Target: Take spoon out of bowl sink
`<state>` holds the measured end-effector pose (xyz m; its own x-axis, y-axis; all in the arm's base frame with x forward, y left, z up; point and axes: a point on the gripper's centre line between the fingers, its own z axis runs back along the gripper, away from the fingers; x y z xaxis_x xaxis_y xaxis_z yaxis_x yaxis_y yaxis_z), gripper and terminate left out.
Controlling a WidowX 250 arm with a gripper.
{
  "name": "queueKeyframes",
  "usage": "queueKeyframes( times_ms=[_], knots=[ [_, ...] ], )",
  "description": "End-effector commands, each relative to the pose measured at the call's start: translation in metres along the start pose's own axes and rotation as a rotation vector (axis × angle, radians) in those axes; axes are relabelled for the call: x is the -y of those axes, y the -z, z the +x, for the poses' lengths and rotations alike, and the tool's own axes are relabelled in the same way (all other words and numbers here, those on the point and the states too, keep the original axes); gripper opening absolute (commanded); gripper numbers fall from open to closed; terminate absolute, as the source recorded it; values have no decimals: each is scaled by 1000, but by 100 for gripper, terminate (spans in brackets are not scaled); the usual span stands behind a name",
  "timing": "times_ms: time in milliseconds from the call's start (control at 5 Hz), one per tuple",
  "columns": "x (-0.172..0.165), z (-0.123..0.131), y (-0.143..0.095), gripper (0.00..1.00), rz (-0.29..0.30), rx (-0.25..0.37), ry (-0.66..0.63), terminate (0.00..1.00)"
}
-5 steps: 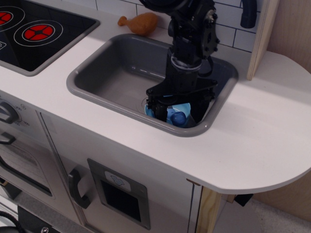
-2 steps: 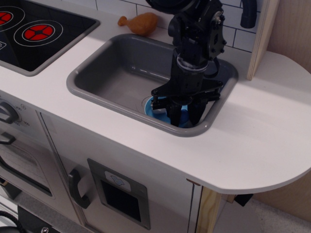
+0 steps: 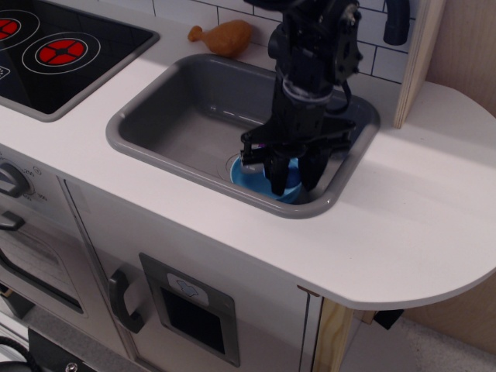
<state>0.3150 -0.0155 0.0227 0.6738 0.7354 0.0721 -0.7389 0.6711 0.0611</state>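
The grey sink (image 3: 182,116) is set into the white counter. The light-blue bowl (image 3: 258,183) sits in its front right corner, partly hidden by my arm. My black gripper (image 3: 293,180) points straight down into the bowl. Its fingers are close together on a blue piece that I take for the spoon's handle (image 3: 292,168). The spoon's grey scoop is partly hidden.
A brown toy drumstick (image 3: 223,36) lies on the counter behind the sink. A black stove top (image 3: 54,46) with red rings is at the left. A dark faucet (image 3: 397,22) and a wooden post (image 3: 418,54) stand at the back right. The white counter (image 3: 418,209) extends to the right.
My gripper is still down in the bowl, in much the same place. Its fingers have come closer together around the blue piece. More of the bowl's rim shows now.
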Motion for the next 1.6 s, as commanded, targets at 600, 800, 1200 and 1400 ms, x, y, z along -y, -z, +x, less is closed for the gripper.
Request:
queueKeyframes(
  times_ms=[600,800,1200,1400],
  knots=[
    [-49,95,-27,0,-175,71,63,0],
    [-45,110,-11,0,-190,84,180,0],
    [-45,122,20,0,-146,110,266,0],
    [-47,125,31,100,-114,117,258,0]
  ],
)
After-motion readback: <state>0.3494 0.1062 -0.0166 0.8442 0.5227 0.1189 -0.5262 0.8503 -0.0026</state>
